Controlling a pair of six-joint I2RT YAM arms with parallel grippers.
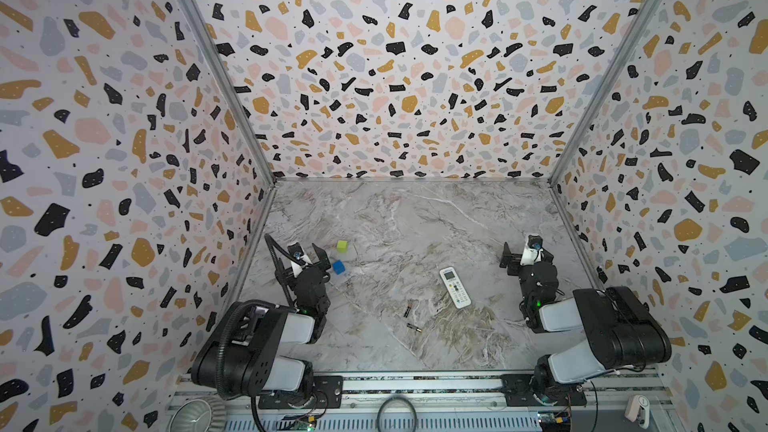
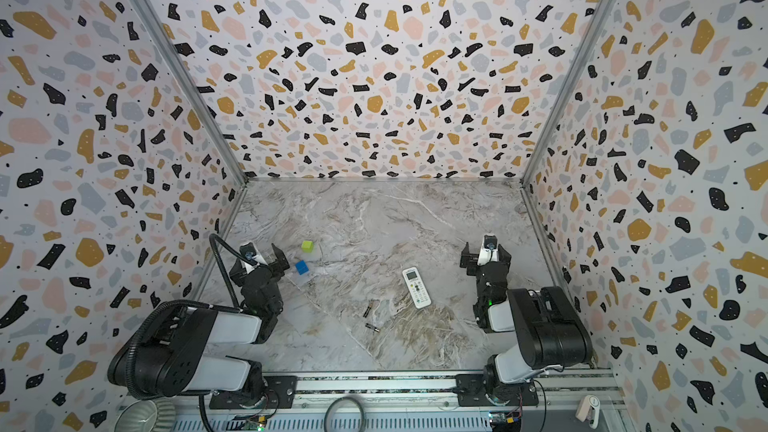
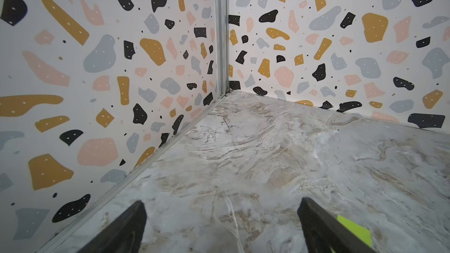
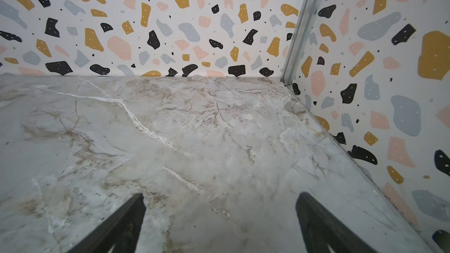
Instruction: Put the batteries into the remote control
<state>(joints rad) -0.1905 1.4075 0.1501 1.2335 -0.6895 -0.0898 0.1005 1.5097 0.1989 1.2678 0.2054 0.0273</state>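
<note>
remote control (image 1: 455,288) (image 2: 416,288) lies flat on the marble table (image 1: 415,222), buttons up, screen end pointing away from the arm bases. it sits between the two grippers, nearer the right gripper (image 1: 525,257) and back toward that arm's base from its fingertips; nothing touches it.

batteries (image 1: 407,310) (image 2: 368,310): two, loose on the table, apart from each other and from the remote, on its left-gripper side and further back toward the bases.

left gripper (image 1: 309,253) (image 3: 221,205): jaws spread wide, nothing between them, bare marble under the gap. blue cube (image 1: 338,267) just beside its inner finger; green cube (image 1: 342,246) (image 3: 354,229) a little beyond, partly hidden by that finger in the left wrist view.

right gripper (image 4: 220,198): jaws spread wide, empty, facing the far corner of the speckled walls (image 4: 170,20).
</note>
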